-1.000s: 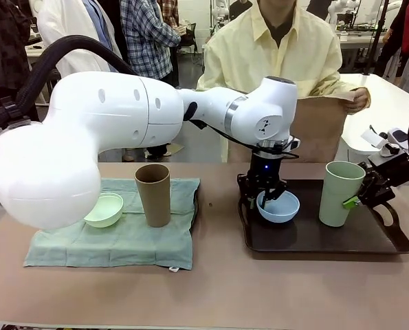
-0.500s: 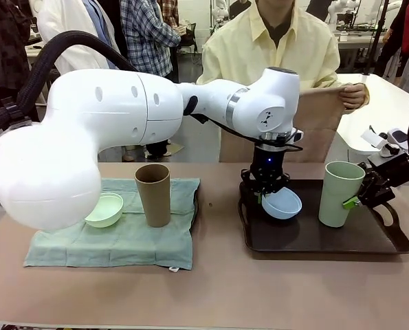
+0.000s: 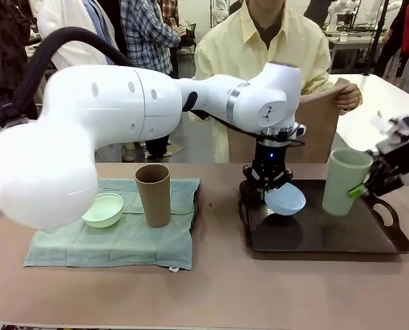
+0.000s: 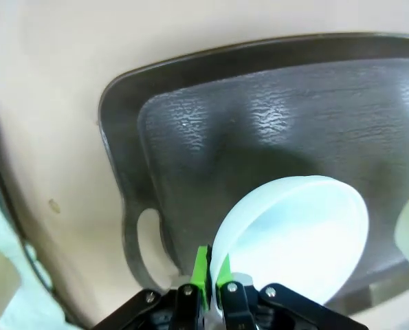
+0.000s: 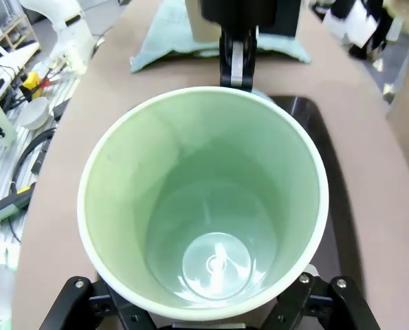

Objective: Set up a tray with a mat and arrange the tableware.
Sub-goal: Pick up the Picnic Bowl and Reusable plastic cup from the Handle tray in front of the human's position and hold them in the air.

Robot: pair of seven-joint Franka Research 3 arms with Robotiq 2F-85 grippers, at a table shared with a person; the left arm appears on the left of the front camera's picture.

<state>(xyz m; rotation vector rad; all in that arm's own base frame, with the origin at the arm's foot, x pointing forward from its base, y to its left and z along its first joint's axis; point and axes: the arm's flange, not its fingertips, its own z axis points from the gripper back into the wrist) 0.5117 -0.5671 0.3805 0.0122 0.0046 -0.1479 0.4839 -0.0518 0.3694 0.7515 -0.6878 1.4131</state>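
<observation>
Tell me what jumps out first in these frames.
The big white left arm reaches across the table. Its left fingers pinch the rim of the light blue bowl, which hangs tilted above the dark tray. At the tray's right end, the right fingers grip the pale sage cup. Behind the tray, a person holds a brown sheet upright.

Three views of your tray (image 3: 328, 237) (image 4: 259, 124) (image 5: 341, 206): the front camera looks across it toward the person (image 3: 259, 55); the left wrist camera sits close above its handle end; the right wrist camera looks slantwise across it, mostly blocked by the cup.
</observation>
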